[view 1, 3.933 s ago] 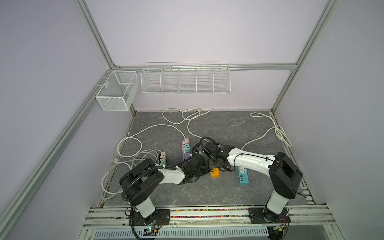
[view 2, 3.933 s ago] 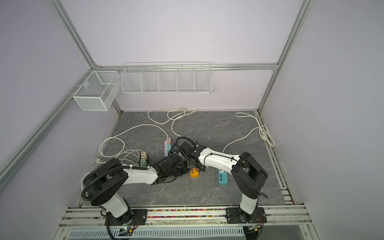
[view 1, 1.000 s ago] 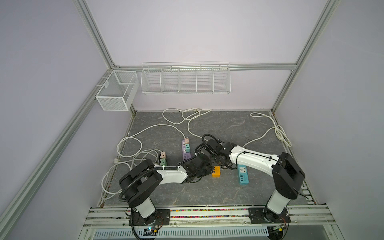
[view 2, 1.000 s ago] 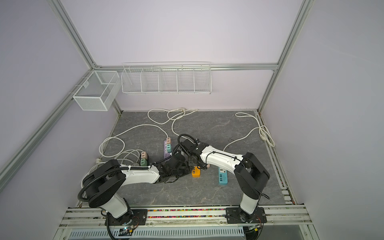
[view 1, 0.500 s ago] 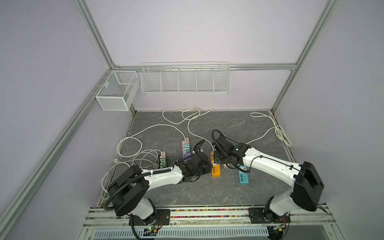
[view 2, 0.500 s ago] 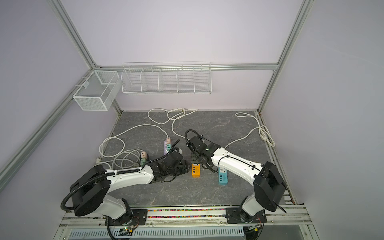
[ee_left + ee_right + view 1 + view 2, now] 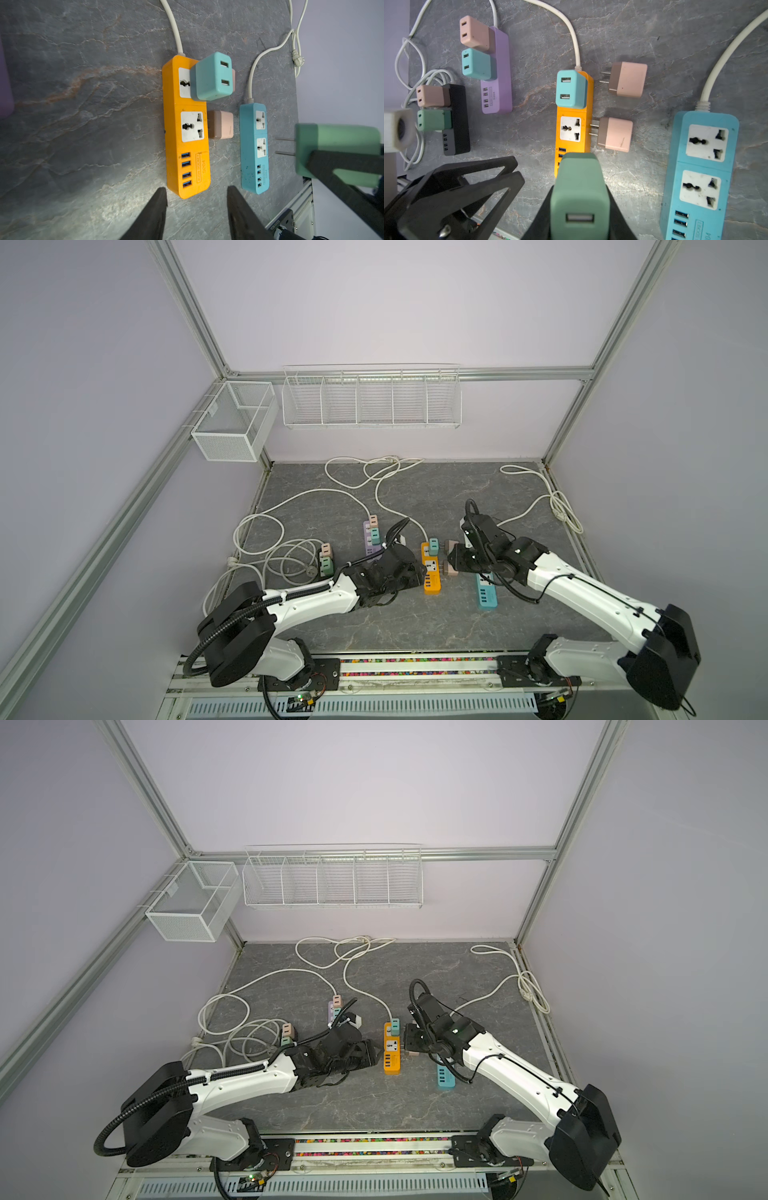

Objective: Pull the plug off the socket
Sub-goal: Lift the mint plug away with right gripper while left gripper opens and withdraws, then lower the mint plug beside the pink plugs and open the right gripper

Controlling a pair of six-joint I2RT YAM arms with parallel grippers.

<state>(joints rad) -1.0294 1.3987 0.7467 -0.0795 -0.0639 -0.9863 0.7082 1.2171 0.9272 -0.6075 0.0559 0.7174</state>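
Now, on the tabletop (image 7: 457, 489), the orange strip (image 7: 432, 585) is lying near-to-far, and my right gripper (image 7: 579, 199) is clamping the green plug (image 7: 579, 178) just right of it, lifted clear, prongs (image 7: 284, 139) bare and pointing left. My left gripper (image 7: 196, 188) is hovering half open and empty by the strip's near end.

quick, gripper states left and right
left gripper: open, holding nothing
right gripper: closed on the green plug

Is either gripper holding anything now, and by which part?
The right gripper clamps the green USB plug adapter by the sides of its body, prongs free. The left gripper is open, holding nothing.
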